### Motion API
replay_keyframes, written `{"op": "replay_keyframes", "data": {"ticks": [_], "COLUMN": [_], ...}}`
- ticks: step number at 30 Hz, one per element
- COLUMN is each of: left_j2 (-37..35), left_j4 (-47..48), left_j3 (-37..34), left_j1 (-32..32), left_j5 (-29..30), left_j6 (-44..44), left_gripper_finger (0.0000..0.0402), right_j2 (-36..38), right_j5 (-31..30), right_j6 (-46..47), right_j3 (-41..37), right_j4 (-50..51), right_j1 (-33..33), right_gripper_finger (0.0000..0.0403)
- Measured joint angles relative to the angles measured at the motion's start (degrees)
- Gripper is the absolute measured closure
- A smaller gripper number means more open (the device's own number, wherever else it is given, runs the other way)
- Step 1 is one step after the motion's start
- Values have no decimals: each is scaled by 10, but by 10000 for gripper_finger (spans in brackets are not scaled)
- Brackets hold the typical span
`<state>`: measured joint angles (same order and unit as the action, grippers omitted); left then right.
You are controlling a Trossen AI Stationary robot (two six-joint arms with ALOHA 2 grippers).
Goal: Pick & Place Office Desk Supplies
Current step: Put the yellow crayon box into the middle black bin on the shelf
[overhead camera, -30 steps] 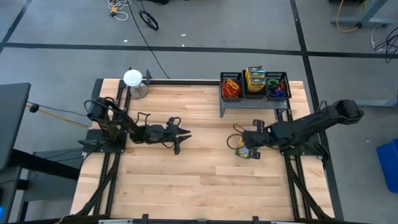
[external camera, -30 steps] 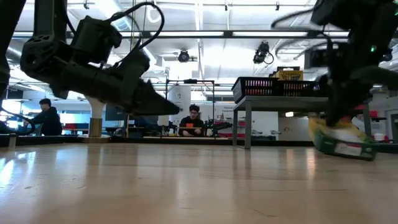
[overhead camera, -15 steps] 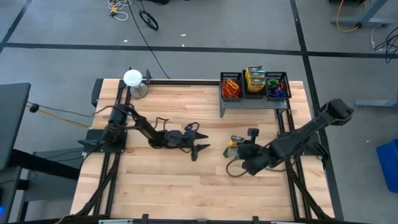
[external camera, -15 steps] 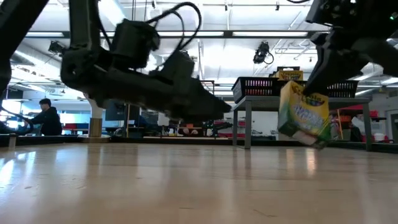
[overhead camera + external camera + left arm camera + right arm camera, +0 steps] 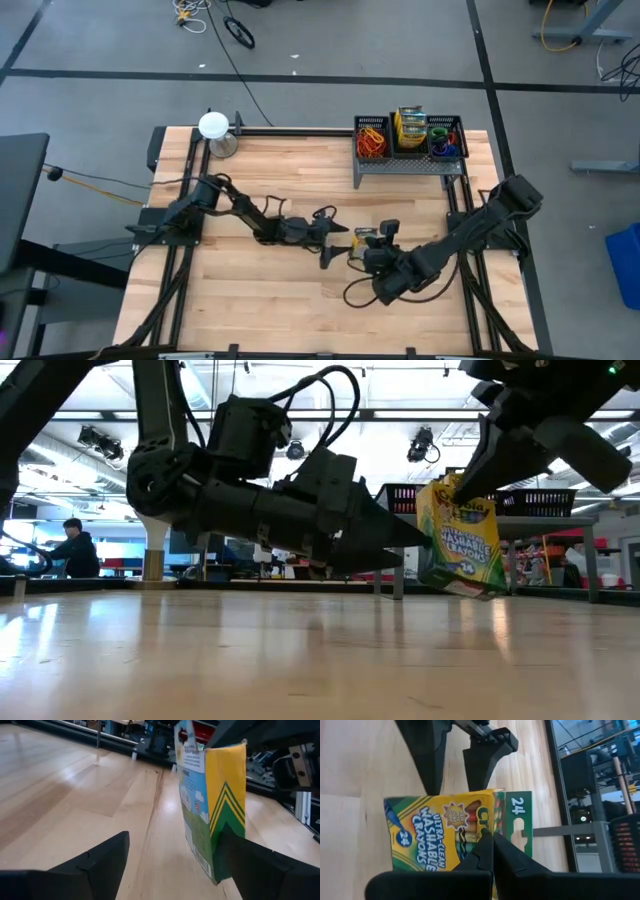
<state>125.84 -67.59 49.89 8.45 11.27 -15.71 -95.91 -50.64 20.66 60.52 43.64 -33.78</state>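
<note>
The right gripper (image 5: 372, 243) is closed on the top flap of a crayon box (image 5: 366, 240) and holds it in the air above the middle of the table (image 5: 260, 300). In the right wrist view its two fingers (image 5: 487, 851) press together on the upper edge of the box, and the yellow front with the crayon print is turned to the camera. In the low view the box (image 5: 459, 536) hangs a little tilted, and its lower corner is clear of the wood.

The left gripper (image 5: 338, 244) is just beside the box, with its jaws spread wide. In the left wrist view the two dark fingers (image 5: 92, 865) stand on both sides of the box (image 5: 212, 805), but they do not touch it. The left arm reaches from the left edge of the table toward the centre, and the right arm comes from the right edge in a low bend.

At the far side of the table a black wire-mesh rack (image 5: 408, 140) stands on short legs. Its compartments hold orange rubber bands (image 5: 371, 139), more crayon boxes (image 5: 409, 128), and mixed green, blue and red rubber bands (image 5: 443, 140). A white round-topped object (image 5: 213, 127) stands at the far left corner. In the low view, a person (image 5: 70, 548) sits in the room behind the table.
</note>
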Motion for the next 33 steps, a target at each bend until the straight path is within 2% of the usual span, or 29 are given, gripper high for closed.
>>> {"op": "replay_keyframes", "data": {"ticks": [7, 15, 26, 29, 33], "left_j2": [0, 0, 0, 0, 0], "left_j4": [-25, -41, 3, 41, 49], "left_j3": [0, 0, 19, 28, 31], "left_j1": [22, 20, 21, 21, 21], "left_j5": [5, -20, 23, 22, 19], "left_j6": [35, 6, 9, 22, 47], "left_gripper_finger": [83, 83, 84, 94, 131], "right_j2": [-3, -3, -3, -3, -3], "right_j5": [-19, -19, -18, -17, -12], "right_j6": [1, 1, 1, 1, 1], "right_j3": [6, 6, 6, 6, 6], "right_j4": [7, 9, -21, -21, -21], "right_j1": [2, 3, 3, 3, 3], "right_gripper_finger": [403, 403, 403, 403, 402]}}
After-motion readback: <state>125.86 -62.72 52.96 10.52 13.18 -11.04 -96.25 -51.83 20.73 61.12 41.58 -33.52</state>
